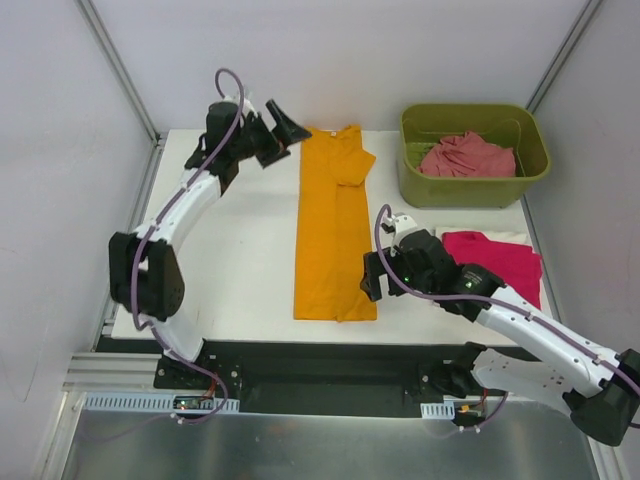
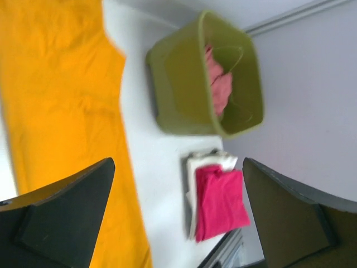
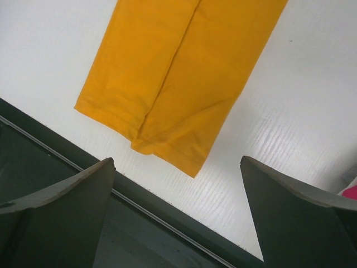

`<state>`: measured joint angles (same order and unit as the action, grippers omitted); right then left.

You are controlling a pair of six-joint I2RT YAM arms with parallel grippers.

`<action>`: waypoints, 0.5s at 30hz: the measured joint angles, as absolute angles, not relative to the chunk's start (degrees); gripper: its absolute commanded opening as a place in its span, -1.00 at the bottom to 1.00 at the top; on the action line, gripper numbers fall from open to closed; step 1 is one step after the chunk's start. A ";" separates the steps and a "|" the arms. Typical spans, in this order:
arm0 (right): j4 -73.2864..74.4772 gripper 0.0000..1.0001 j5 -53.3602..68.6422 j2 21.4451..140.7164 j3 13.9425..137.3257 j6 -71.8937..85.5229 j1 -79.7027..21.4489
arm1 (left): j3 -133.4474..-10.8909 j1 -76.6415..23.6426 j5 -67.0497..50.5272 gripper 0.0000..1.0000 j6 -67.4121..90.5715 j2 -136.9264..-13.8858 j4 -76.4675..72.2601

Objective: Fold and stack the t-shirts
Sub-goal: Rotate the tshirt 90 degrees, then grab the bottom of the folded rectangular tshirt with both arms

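orange shirt (image 1: 335,235) lies flat at the centre of the table (image 1: 230,270), folded lengthwise into 1 long strip, with the collar end toward the top of the frame and the hem at the near edge toward the bottom. judged: it is laid this way so the 2 ends can be brought together for the crosswise fold. left gripper (image 1: 285,140) moves at upper left in the top view, just beside the collar end, jaws spread wide with nothing between them. its wrist view shows the orange cloth at frame left, apart from the fingers (image 2: 61,218). right gripper (image 1: 372,280) sits at lower centre, just right of the hem corner, also spread and empty. in its wrist view the hem lies toward the upper middle of the frame, clear of both fingers. left arm seems to be only passing the collar end, on its way to join the right arm at the hem, likely to pinch the corners. magenta shirt (image 1: 495,262) lies folded at the right of the table on a pale cloth (image 2: 207,162), judged to be the stack site. salmon-pink shirt (image 1: 467,157) is crumpled in the olive bin (image 1: 475,185) at upper right, not yet folded.
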<state>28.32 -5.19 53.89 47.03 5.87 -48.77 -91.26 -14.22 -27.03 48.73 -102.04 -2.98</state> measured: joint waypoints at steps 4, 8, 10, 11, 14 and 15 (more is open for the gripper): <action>29.45 0.99 -6.22 52.64 45.69 5.96 -48.34 | -71.20 -16.21 -26.85 0.99 48.29 -90.24 -2.59; 29.26 0.99 -4.60 52.47 43.72 5.98 -47.83 | -53.63 -19.59 -26.41 0.99 48.60 -82.70 0.40; 29.32 0.99 -3.33 52.86 42.15 6.17 -47.81 | -45.28 -21.47 -26.39 0.99 49.04 -78.72 2.42; 29.45 0.99 -2.90 53.25 41.60 6.28 -47.81 | -41.85 -22.35 -26.41 0.99 49.50 -76.69 3.70; 29.39 0.99 -1.41 55.07 39.59 6.94 -47.81 | -34.30 -25.34 -26.41 0.96 51.05 -71.11 5.65; 29.41 0.99 -0.60 55.57 38.92 7.16 -47.81 | -32.36 -26.35 -26.44 0.95 51.68 -69.34 6.13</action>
<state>29.41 -0.60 55.57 38.92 7.16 -47.81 -32.36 -26.35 -26.44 51.68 -69.34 6.13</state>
